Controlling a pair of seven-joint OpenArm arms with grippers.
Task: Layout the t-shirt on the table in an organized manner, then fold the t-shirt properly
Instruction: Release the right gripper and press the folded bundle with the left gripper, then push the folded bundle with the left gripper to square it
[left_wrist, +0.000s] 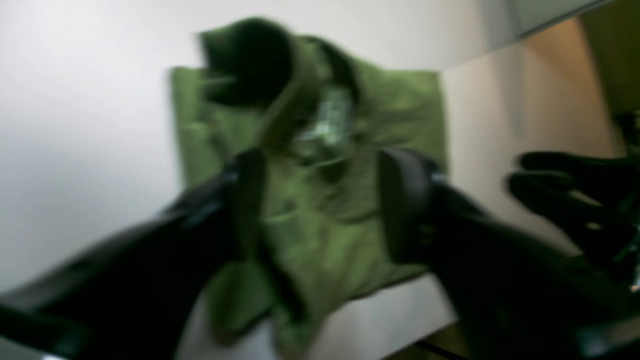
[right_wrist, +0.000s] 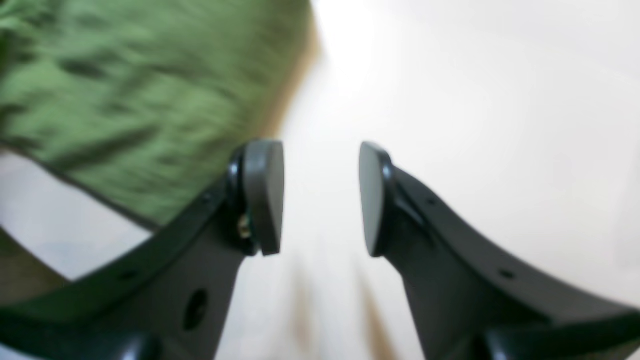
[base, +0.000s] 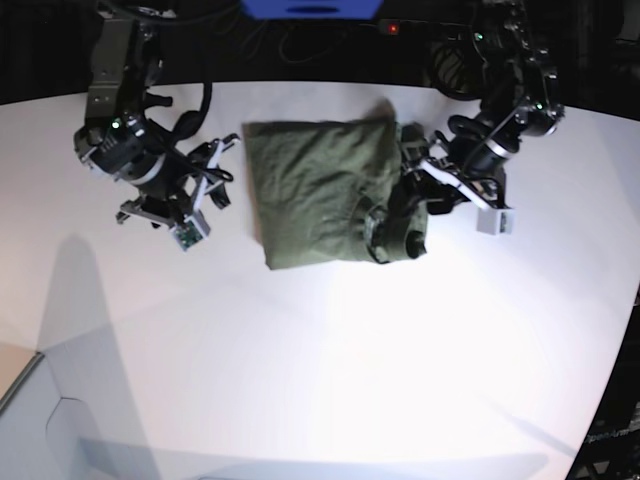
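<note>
Surroundings beyond the white surface are dark, nearly black. Blue panel (base: 310, 8) at top centre of base view, small red light (base: 394, 28) just right of it, dark cables (base: 290, 45) nearby. Pale grey floor or box (base: 30, 400), possibly, at lower left. Lighting bright overhead; soft shadows fall toward the near edge.

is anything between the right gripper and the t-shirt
Nothing visible. The right gripper, jaws apart and empty, hangs over bare table just beside the t-shirt edge, with only open tabletop between them.
</note>
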